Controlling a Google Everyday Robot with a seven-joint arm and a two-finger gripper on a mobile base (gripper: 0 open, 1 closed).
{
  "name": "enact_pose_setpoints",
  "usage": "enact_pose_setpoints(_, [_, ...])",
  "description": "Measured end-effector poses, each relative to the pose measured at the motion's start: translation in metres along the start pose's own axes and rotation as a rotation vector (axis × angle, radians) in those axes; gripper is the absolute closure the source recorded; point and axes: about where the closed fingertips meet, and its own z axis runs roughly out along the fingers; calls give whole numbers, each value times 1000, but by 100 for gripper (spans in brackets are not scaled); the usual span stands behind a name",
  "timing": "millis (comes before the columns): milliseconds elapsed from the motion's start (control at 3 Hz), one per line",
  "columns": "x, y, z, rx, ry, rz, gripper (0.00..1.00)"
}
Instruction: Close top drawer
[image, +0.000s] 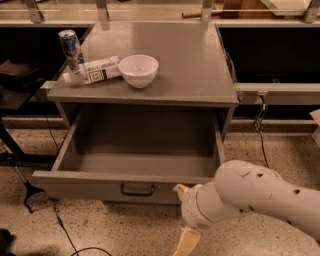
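The top drawer (95, 185) of the grey cabinet stands partly open, and its inside looks empty. Its flat grey front carries a small black handle (136, 190) at the centre. My gripper (180, 217) is at the front right of the drawer, on the end of the thick white arm (250, 200). Its beige fingers are spread apart. The upper finger (179, 189) lies against the drawer front, right of the handle. The lower finger (185, 242) hangs below the drawer over the floor. The two lower drawers are hidden under the open one.
On the cabinet top (190, 65) stand a white bowl (138, 70), a drink can (70, 47) and a white bottle lying on its side (95, 70). Black cables (60, 225) run on the speckled floor at left. A dark stand (15, 95) is at far left.
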Motion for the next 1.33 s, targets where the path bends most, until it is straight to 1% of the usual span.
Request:
enact_pose_setpoints(667, [-22,-33,15,-2,-45,4,0])
enact_pose_setpoints(1000, [-31,-46,20,-3,-61,8,0])
enact_pose_setpoints(1333, [-29,-52,22,10,-55,35,16])
